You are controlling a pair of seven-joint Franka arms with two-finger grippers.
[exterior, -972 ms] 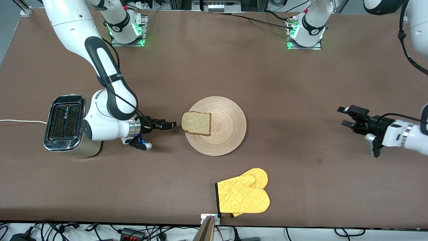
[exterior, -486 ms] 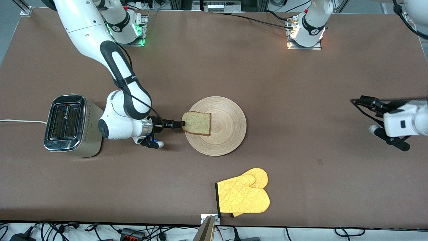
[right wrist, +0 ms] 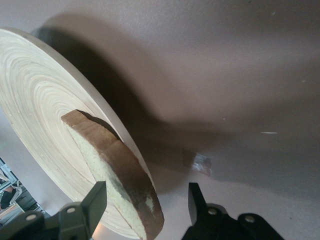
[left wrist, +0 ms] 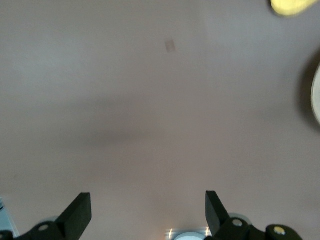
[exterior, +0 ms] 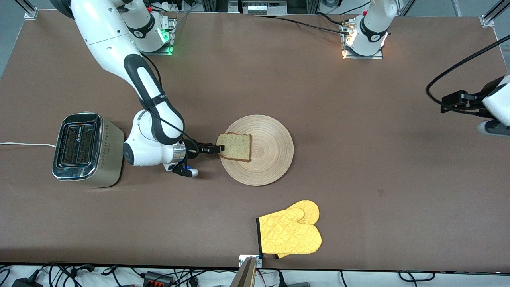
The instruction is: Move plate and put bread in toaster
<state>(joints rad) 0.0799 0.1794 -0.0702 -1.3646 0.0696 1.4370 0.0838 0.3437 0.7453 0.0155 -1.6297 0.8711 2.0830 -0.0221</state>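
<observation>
Pale, ring-grained wood marks the large round plate [exterior: 257,150] at the middle of the brown table [exterior: 358,179], and the squarish slice of light brown bread with its darker crust [exterior: 235,146] lies on the plate's edge toward the right arm's end, overhanging the rim. From the front view my right gripper [exterior: 217,149] is low at that overhanging edge, its fingers either side of the crust, while the boxy chrome-topped two-slot toaster [exterior: 81,149] stands well apart at the right arm's end of the table; a yellow quilted oven mitt [exterior: 290,233] lies nearer the camera. My left gripper [exterior: 458,101] waits up at the left arm's end. In the left wrist view its fingers [left wrist: 80,215] stand wide apart over bare table, holding nothing. In the right wrist view my fingers [right wrist: 95,202] straddle the bread's crust [right wrist: 125,175] with gaps visible, so I am not clamped yet. I judge the step in hand to be grasping the bread; next I must close firmly but gently, lift clear, then turn the slice edge-down over a toaster slot.
</observation>
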